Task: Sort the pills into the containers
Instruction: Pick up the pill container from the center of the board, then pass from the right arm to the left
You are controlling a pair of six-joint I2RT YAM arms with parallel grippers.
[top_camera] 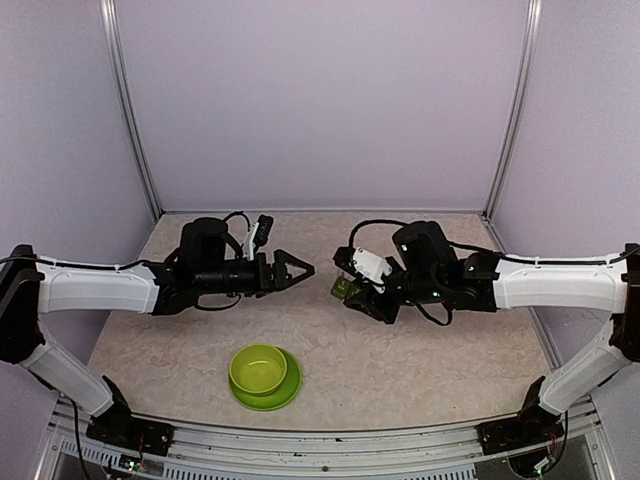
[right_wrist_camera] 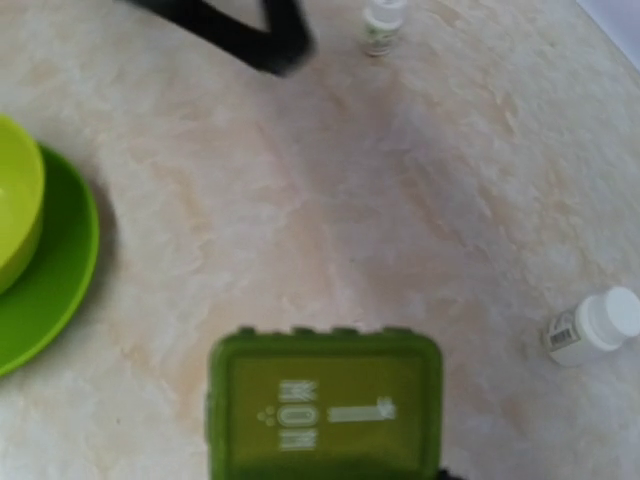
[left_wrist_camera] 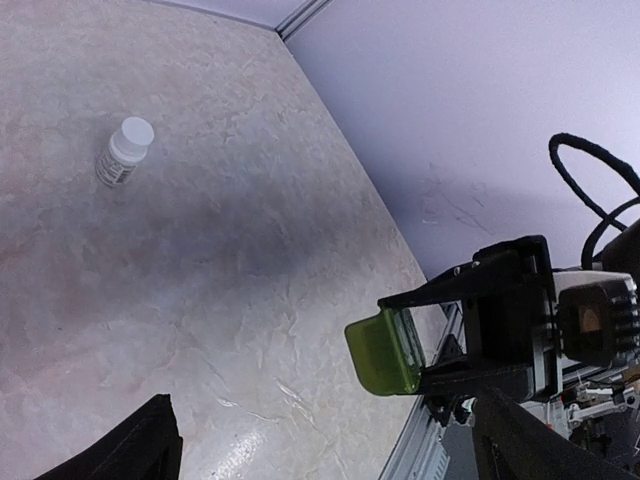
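The box [right_wrist_camera: 325, 405], lid marked MON, was clamped shut in the right gripper [top_camera: 350, 285] above the table [top_camera: 420, 360], beyond the bowl [top_camera: 262, 370], probably offered for filling. The left gripper [top_camera: 293, 268], also beyond the bowl, faced it wide open and empty. A bottle [right_wrist_camera: 590, 325] sat well apart from the bowl.

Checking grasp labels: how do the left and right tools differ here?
The left tool is open and empty; the right tool is shut on the green pill box. The left tool points right, the right tool left. Both hang above the table, facing each other.
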